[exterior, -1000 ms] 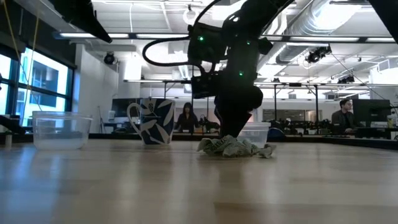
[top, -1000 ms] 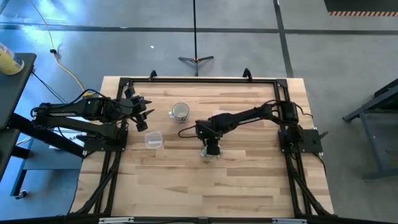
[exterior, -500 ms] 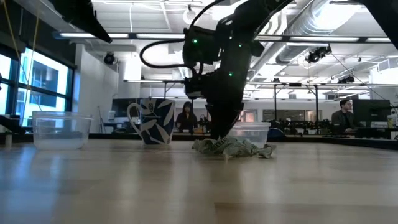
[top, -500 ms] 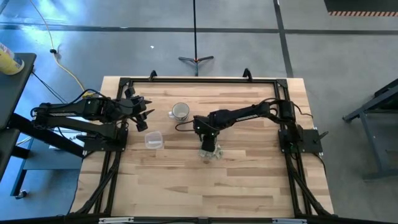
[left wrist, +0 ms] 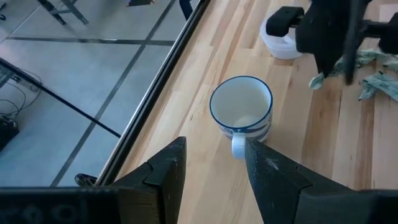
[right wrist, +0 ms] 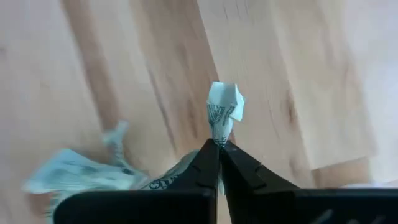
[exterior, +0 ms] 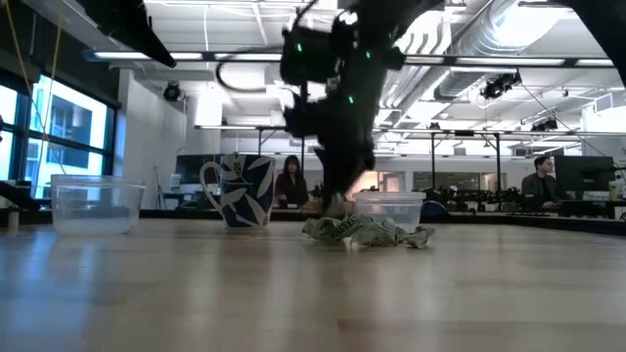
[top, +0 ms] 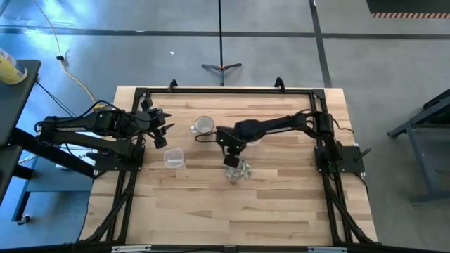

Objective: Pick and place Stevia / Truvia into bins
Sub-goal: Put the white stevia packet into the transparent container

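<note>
The pale green and white sweetener packets (top: 241, 171) lie in a crumpled pile mid-table, also seen as a heap (exterior: 367, 233) in the low view. My right gripper (top: 230, 157) hovers just above the pile's far-left side, shut on one packet (right wrist: 224, 107). The round clear cup (exterior: 389, 208) with a whitish rim (left wrist: 278, 42) stands on its base beyond the pile. My left gripper (top: 163, 131) waits open over the table's left far part, apart from everything. My right gripper pinches one packet between its two fingertips (right wrist: 211, 155), at the packet's lower end (right wrist: 220, 135). The fingers point down from above. The packet is crumpled and lifted clear of the pile; its free end sticks out past the fingertips.
A blue-patterned white mug (top: 203, 126) with a handle stands left of the right gripper, in front of my left gripper (left wrist: 211, 180). A squarish clear tub (top: 174, 158) sits near the left arm. Bare wood lies along the table's near half.
My right gripper has risen from the packet pile and moved toward the table's far edge and a little left. It stays shut, and one packet has come up clear of the heap. The rest of the pile stays on the table.
</note>
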Controlling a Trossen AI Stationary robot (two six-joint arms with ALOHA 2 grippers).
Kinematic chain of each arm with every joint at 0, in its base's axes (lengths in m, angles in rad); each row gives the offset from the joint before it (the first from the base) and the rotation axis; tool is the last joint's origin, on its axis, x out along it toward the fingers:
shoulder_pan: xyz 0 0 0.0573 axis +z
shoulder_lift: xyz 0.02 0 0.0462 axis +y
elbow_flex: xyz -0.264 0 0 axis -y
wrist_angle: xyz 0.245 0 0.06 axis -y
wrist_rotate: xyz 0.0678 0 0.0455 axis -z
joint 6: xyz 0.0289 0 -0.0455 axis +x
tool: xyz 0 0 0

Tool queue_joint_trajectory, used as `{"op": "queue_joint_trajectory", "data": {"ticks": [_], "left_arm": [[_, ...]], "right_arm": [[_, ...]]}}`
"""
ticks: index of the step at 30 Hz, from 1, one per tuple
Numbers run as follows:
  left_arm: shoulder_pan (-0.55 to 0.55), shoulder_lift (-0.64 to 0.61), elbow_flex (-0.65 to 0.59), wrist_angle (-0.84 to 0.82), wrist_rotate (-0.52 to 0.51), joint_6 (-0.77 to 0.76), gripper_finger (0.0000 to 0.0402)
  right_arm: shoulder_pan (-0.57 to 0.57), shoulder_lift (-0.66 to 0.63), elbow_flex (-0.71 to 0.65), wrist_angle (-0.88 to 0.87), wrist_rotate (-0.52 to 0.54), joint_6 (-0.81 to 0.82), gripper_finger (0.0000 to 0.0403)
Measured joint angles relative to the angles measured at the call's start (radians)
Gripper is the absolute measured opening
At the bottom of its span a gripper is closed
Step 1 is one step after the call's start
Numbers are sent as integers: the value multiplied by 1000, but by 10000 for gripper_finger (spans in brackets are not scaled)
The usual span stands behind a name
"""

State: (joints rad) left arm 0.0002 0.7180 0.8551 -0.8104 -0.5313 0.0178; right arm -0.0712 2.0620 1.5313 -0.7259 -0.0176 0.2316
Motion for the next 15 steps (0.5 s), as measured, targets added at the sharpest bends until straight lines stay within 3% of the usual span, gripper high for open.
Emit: {"op": "queue_joint_trajectory", "data": {"ticks": [8, 15], "left_arm": [[0, 0, 0, 0, 0, 0, 200], [0, 0, 0, 0, 0, 0, 200]], "right_arm": [[10, -53, 181, -186, 81, -10, 3], [4, -47, 105, -183, 83, 16, 3]]}}
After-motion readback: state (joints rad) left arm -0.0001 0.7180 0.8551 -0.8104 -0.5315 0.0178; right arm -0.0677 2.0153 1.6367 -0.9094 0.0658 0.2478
